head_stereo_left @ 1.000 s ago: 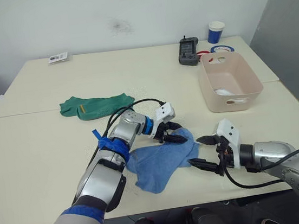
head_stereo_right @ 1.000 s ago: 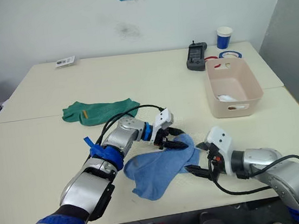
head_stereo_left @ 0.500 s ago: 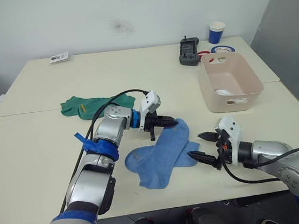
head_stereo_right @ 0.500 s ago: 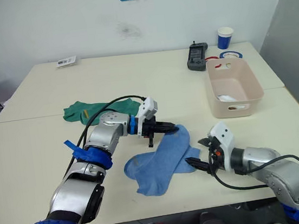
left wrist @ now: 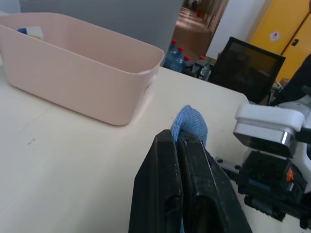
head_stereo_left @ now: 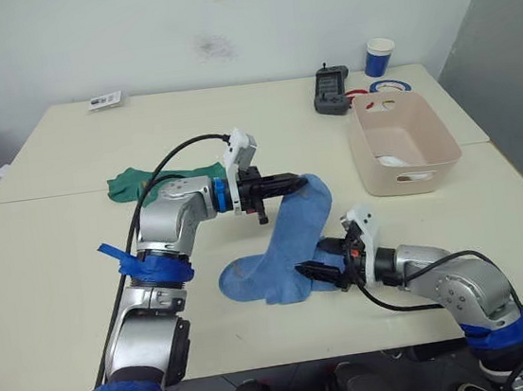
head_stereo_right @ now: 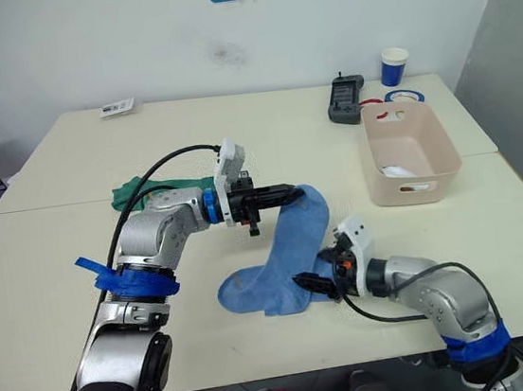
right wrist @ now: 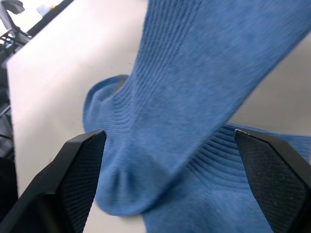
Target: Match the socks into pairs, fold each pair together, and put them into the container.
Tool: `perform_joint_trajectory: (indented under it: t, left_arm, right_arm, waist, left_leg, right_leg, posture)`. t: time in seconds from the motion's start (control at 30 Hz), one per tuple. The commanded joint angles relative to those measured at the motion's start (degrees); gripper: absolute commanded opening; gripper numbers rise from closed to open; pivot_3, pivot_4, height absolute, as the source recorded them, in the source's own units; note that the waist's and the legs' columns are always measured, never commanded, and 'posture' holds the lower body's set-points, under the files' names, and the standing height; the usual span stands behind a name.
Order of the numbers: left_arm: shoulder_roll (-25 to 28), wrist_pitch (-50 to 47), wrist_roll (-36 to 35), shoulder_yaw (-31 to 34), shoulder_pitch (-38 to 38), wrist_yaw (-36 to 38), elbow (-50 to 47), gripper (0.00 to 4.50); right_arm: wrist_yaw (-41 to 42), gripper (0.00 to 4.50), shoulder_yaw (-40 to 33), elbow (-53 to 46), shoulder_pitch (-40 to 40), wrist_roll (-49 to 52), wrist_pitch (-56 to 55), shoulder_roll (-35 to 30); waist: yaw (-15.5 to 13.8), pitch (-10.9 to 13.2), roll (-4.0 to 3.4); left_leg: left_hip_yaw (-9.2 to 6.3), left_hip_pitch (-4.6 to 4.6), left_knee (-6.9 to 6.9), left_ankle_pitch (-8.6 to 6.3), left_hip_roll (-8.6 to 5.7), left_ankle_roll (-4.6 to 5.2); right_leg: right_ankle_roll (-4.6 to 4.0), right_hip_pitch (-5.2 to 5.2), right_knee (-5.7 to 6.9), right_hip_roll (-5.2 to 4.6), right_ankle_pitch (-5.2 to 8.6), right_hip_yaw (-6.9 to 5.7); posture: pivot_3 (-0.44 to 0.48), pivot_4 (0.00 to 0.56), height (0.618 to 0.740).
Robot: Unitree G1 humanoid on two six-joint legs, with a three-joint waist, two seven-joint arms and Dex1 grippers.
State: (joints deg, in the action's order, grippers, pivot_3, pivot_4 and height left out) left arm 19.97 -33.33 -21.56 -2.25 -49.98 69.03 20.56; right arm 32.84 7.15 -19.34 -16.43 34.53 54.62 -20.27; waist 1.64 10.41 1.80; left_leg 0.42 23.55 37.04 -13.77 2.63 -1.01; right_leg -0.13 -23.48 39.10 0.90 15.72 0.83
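The light blue socks [head_stereo_left: 286,240] lie near the middle of the table [head_stereo_left: 60,268], one end of them lifted off the surface and the rest trailing down to a heel and toe flat on the tabletop. The left gripper [head_stereo_left: 291,183] has its fingers clamped on that raised end, holding it above the table. The right gripper [head_stereo_left: 311,270] sits low at the near side of the blue fabric, its fingers [right wrist: 77,170] spread wide on either side of the sock. A dark green sock [head_stereo_left: 131,185] lies flat behind the left arm. The container [head_stereo_left: 399,145] stands well to the right, with something white inside it. Behind it are a blue-and-white paper cup [head_stereo_left: 378,55] and a black handheld device [head_stereo_left: 330,89]
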Motion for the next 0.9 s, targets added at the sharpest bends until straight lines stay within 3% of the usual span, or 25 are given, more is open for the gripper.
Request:
perform_joint_trajectory:
  t: [0.03,0.07,0.17,0.53,0.73,0.9]
  left_arm:
    - [0.33,0.15,-1.38,1.48,-0.77,-1.65,-1.59,0.02]
    - [0.33,0.25,-1.46,1.6,-0.89,-1.97,-1.39,0.02]
    - [0.57,0.4,-1.6,1.64,-1.0,-2.37,-1.11,0.0]
    - [1.96,-2.92,-4.24,4.13,1.64,-6.81,-5.37,0.0]
    - [5.51,-10.13,-8.28,8.5,9.21,-13.03,-16.75,0.0]
    - [6.12,-18.27,-12.99,13.27,20.02,-22.32,-32.08,0.0]
  right_arm:
    - [1.94,4.5,0.46,-1.29,-0.53,2.74,1.65,0.28]
    - [2.27,4.5,0.53,-1.44,-0.53,3.26,2.09,0.26]
    - [2.71,3.93,0.32,-1.92,-0.27,4.47,3.1,0.11]
    - [1.82,0.03,-3.84,-4.11,-0.1,8.56,6.1,-1.11]
    - [4.98,0.03,-11.2,-6.72,-2.36,17.69,13.1,-7.92]
    - [13.02,0.03,-9.75,-1.37,-8.12,20.42,16.41,-16.52]
  waist:
    - [-0.01,0.0,0.0]
    - [-0.01,0.0,0.0]
    - [0.0,0.0,0.0]
    - [0.08,0.0,0.0]
    - [0.07,0.0,0.0]
    - [0.15,0.0,0.0]
  left_leg:
    - [-0.02,0.0,0.0,0.0,0.0,0.0]
    - [-0.03,0.0,0.0,0.0,0.0,0.0]
    - [-0.03,0.0,0.0,0.0,-0.01,0.0]
    - [-0.05,0.0,0.0,0.0,0.01,0.0]
    - [-0.08,-0.02,0.0,0.0,0.1,0.0]
    - [-0.07,-0.16,-0.02,0.0,0.11,0.0]
  right_leg:
    - [0.0,0.0,0.0,0.0,0.0,-0.01]
    - [0.0,0.01,0.0,0.0,0.0,-0.02]
    - [0.0,0.01,0.0,0.0,0.0,-0.01]
    - [-0.01,0.01,0.01,0.0,-0.01,0.0]
    - [-0.01,0.03,0.01,-0.1,-0.01,-0.01]
    - [-0.01,0.15,0.0,-0.15,-0.01,0.02]
  posture:
    - [0.0,0.15,0.74]
    - [0.0,0.15,0.74]
    - [0.0,0.15,0.74]
    - [0.0,0.15,0.74]
    - [0.0,0.15,0.74]
    - [0.0,0.15,0.74]
